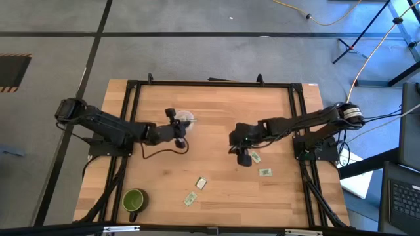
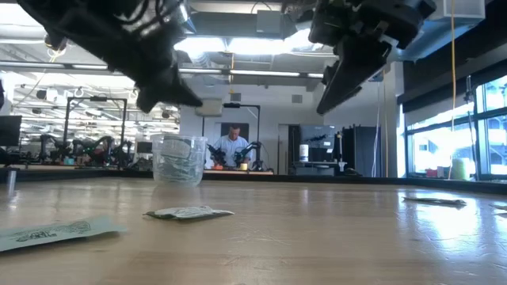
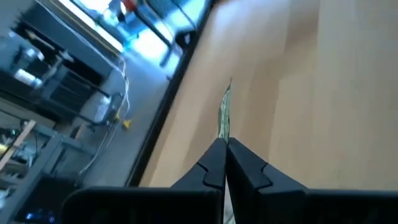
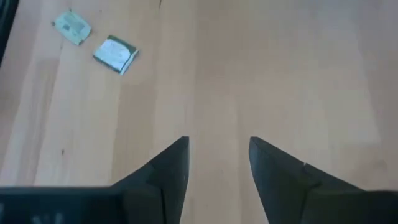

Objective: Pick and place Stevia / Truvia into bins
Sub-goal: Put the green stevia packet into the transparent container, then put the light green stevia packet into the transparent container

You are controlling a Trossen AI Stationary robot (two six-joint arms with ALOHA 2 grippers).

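The clear plastic cup (image 1: 186,118) (image 2: 178,161) stands upright on the table's far half and holds several sachets. My left gripper (image 1: 178,129) (image 3: 224,152) hovers just beside the cup, raised above the table, shut on a green and white sachet (image 3: 224,117) seen edge-on. My right gripper (image 1: 236,143) (image 4: 217,152) is open, raised over bare wood right of centre. Loose sachets lie flat on the table: two near the right gripper (image 1: 254,157) (image 1: 265,172) and two toward the near edge (image 1: 201,183) (image 1: 190,198). Two sachets also show in the right wrist view (image 4: 116,54) (image 4: 71,28). My left gripper pinches the sachet by one end (image 3: 224,138) between its two fingers. The rest of the sachet sticks out straight beyond the fingertips, lifted clear of the table.
An opaque green mug (image 1: 134,200) stands near the table's near left corner. A black frame (image 1: 131,105) runs round the tabletop. A cable (image 1: 164,149) loops on the wood under the left arm. A person shows far off in the room behind (image 2: 232,148).
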